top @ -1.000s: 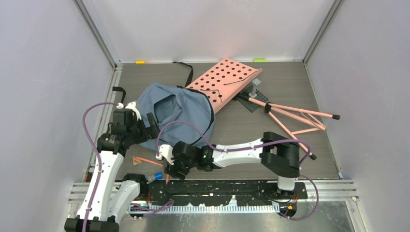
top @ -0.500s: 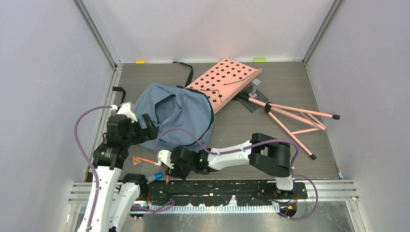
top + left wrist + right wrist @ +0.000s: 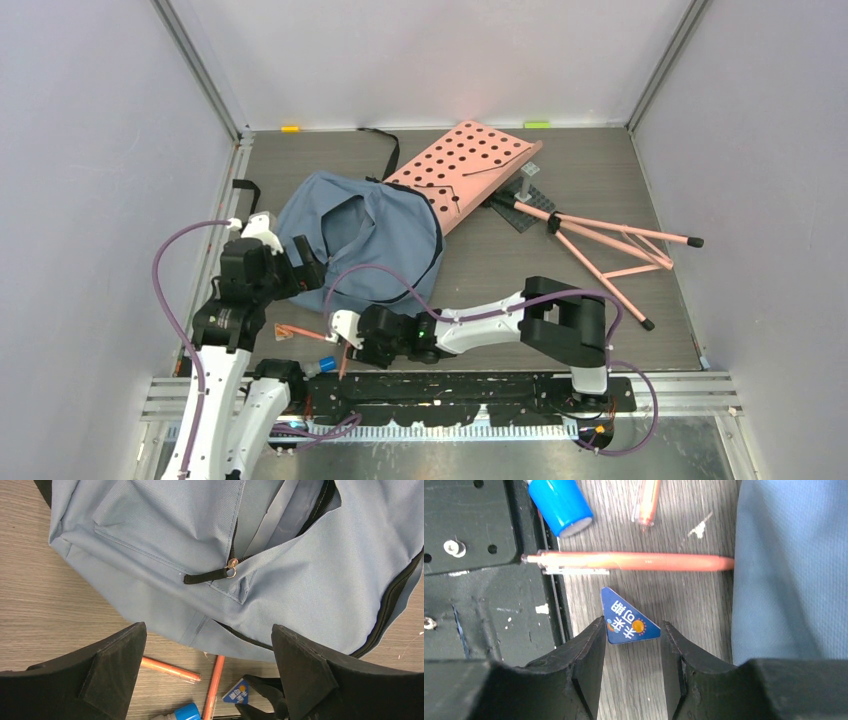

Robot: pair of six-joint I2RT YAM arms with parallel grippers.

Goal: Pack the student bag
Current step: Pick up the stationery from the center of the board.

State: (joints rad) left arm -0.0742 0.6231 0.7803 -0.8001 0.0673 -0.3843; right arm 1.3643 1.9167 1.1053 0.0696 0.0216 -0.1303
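The student bag [image 3: 360, 245], dusty-blue fabric with black zipper edging, lies open on the table left of centre; it also fills the left wrist view [image 3: 200, 555]. My left gripper [image 3: 303, 268] hovers wide open over the bag's near edge [image 3: 207, 635], holding nothing. My right gripper [image 3: 345, 350] is low at the table's near edge. Its jaws stand partly closed either side of a small blue triangular piece [image 3: 626, 620], which pokes out past the fingertips [image 3: 632, 625]. An orange pen [image 3: 634, 561] lies just beyond it, its tip at the bag [image 3: 789, 570].
A second orange pen [image 3: 167, 669] and a blue-capped marker [image 3: 559, 502] lie near the front edge. The black base plate [image 3: 479, 580] borders them. A pink perforated board [image 3: 465, 165] and its pink folding legs [image 3: 610, 245] lie at the back right.
My right gripper has come down a little and its jaws have narrowed around the blue triangular piece. My left arm shifted only slightly at first, then held still.
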